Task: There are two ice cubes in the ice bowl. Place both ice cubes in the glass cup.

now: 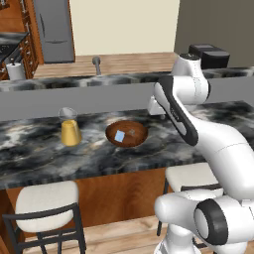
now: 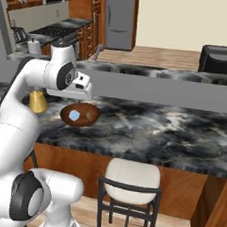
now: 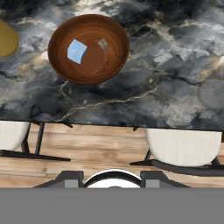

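You see gripper hanging high above counter edge, tips barely visible; cannot tell grip state. Beyond, ice bowl holds both ice cubes. Further left, glass cup receives nothing yet. Both transfers remain.

dark marble counter, white stools, wood floor, steel fridge.
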Robot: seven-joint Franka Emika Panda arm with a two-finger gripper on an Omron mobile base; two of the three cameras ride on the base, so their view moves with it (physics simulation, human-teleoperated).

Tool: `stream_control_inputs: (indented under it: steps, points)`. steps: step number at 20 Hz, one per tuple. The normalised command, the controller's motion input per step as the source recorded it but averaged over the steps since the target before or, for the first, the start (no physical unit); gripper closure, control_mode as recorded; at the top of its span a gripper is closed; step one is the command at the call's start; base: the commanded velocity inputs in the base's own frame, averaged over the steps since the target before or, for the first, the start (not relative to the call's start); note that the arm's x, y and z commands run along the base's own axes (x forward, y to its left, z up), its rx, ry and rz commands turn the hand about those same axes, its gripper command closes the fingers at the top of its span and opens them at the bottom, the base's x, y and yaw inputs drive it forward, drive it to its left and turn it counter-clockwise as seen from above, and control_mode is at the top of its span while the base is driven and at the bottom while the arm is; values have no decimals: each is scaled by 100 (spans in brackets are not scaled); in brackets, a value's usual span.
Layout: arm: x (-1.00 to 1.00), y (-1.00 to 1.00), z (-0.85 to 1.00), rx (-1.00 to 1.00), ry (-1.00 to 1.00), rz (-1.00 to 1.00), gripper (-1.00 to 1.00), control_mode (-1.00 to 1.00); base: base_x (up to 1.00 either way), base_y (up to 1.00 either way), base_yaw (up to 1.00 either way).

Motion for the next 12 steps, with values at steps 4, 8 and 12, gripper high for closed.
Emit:
stream_control_inputs:
  steps: [4,8,12]
  points:
    - [0,10,0,0,0,0,-100,-100,0,0,0]
    - [24,33,-1,0,0,-3,-100,-100,0,0,0]
    - [49,34,-4,3,0,-5,-100,-100,0,0,0]
